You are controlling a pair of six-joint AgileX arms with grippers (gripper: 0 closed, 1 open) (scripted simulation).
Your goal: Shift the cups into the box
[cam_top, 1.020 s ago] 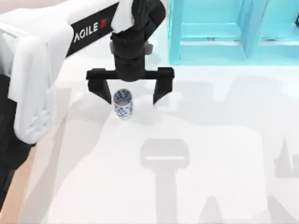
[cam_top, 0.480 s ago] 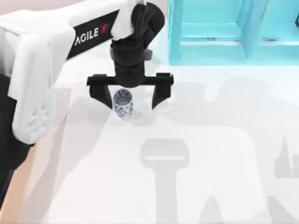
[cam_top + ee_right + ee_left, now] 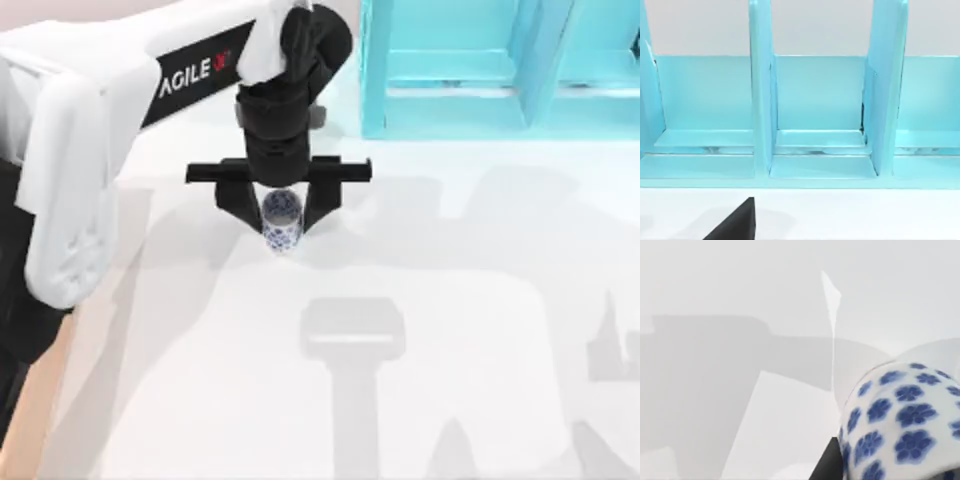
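Observation:
A small white cup with a blue flower pattern (image 3: pixel 282 236) stands upright on the white table, left of centre and towards the back. My left gripper (image 3: pixel 280 224) reaches down over it, a black finger (image 3: pixel 238 203) on each side pressed against the cup. The left wrist view has the cup (image 3: pixel 900 415) very close, with a dark finger (image 3: pixel 827 466) against its side. The box is at the back right. A black fingertip (image 3: pixel 735 225) of my right gripper shows in the right wrist view, facing the box.
The turquoise box with upright dividers stands along the back right, just right of the left arm. Its open compartments (image 3: pixel 817 115) face the right wrist camera. Arm shadows lie across the white tabletop (image 3: pixel 400 400).
The left gripper's fingers have come together from wide apart onto the cup. The cup has shifted a little to the right between them.

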